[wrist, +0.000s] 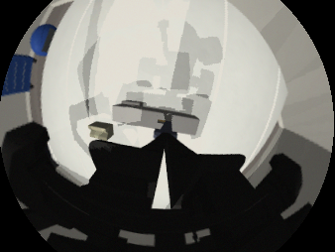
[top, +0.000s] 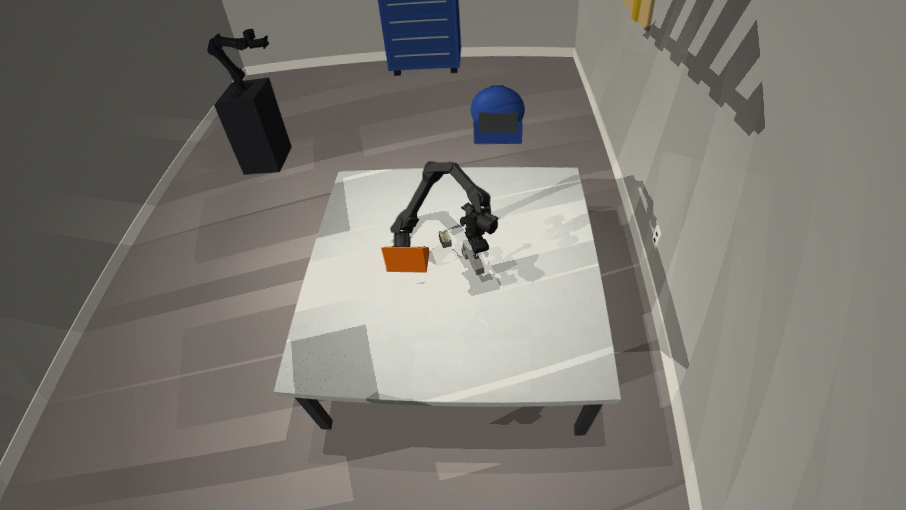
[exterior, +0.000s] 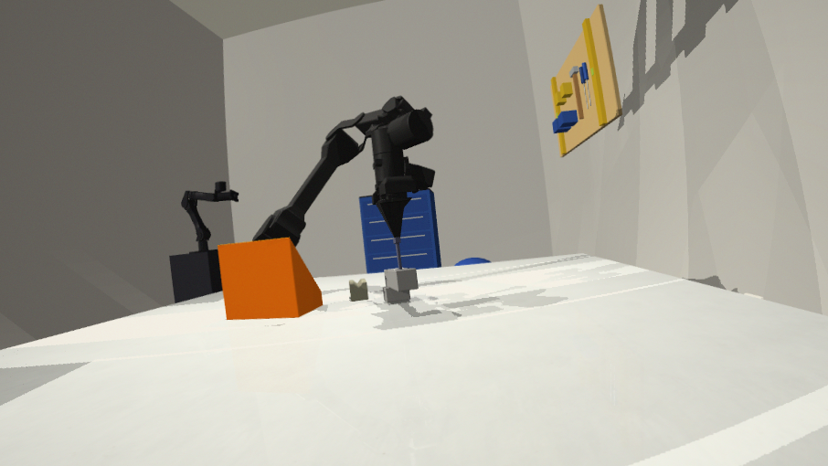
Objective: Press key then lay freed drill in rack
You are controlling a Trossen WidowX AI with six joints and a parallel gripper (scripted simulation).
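Note:
My gripper (exterior: 397, 236) (wrist: 165, 136) is shut and points straight down. Its fingertips are right at the top of the drill (exterior: 398, 254) (wrist: 167, 127), a thin grey upright rod with a small bluish head. The frames do not show whether they touch. The drill stands in a grey block (exterior: 400, 280) (wrist: 134, 115) (top: 479, 268). A tiny brass-coloured piece (wrist: 161, 121) at the block beside the rod may be the key; this is too small to tell. The rack (top: 445, 238) (exterior: 358, 291) (wrist: 100, 131) is a small beige block with a V-shaped notch, left of the grey block in the top and exterior views.
An orange wedge-shaped box (top: 405, 259) (exterior: 259, 280) stands in front of the arm's base on the white table (top: 507, 354) (exterior: 405, 393). A blue drawer cabinet (top: 423, 34), a blue domed object (top: 497, 114) and a second arm on a black pedestal (top: 253, 129) stand beyond the table.

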